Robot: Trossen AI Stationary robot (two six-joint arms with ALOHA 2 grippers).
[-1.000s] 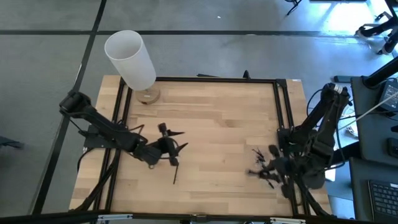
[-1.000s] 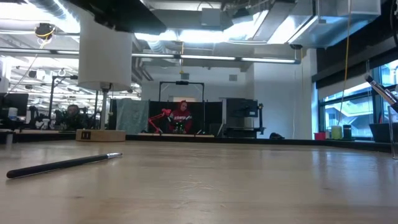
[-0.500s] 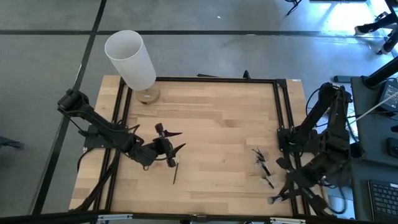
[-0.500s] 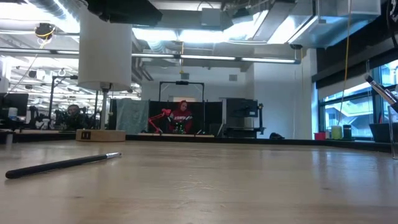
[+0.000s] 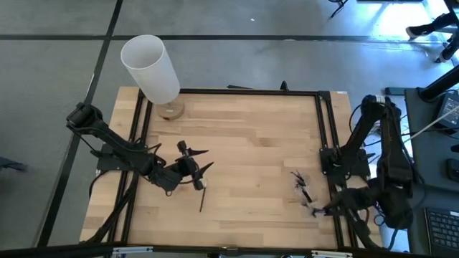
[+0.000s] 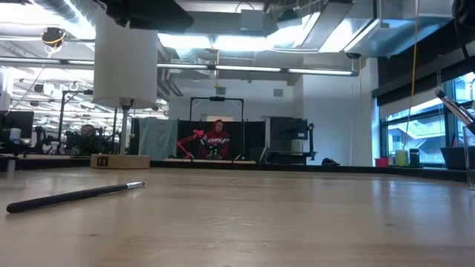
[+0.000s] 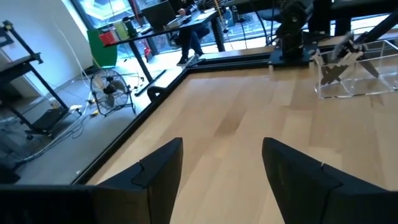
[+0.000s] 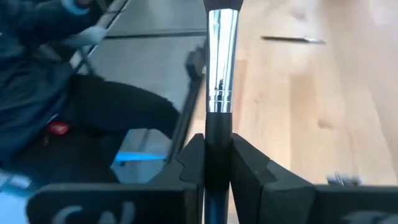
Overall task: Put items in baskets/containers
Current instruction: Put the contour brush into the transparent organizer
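My right gripper [image 5: 320, 211] is shut on a makeup brush [image 8: 222, 62] with a black handle and silver ferrule, over the table's near right part, just near of the clear container [image 5: 302, 188]. That container [image 7: 351, 71] holds several dark brushes standing crossed. One thin dark brush [image 5: 201, 198] lies flat on the wood by my left gripper [image 5: 201, 162]; it also shows in the low view [image 6: 74, 195]. My left gripper [image 7: 221, 168] is open above the table's left half, touching nothing. My right gripper pinches the brush's black handle [image 8: 217, 126] between its two fingers, just behind the silver ferrule. The brush runs forward along the fingers, pointing toward the table's left. It is lifted clear of the table. Its head is cut off by the wrist view's edge.
A tall white cylinder [image 5: 150, 68] on a round wooden base stands at the far left corner and shows in the low view [image 6: 126, 63]. A black frame rail [image 5: 326, 136] runs along the table's right edge. Bare wood [image 5: 251, 158] lies between the arms.
My right gripper drew back from beside the clear container toward the table's near right corner, turning as it went, then came a little way back toward the container. My left arm kept nearly still, and the loose brush did not move.
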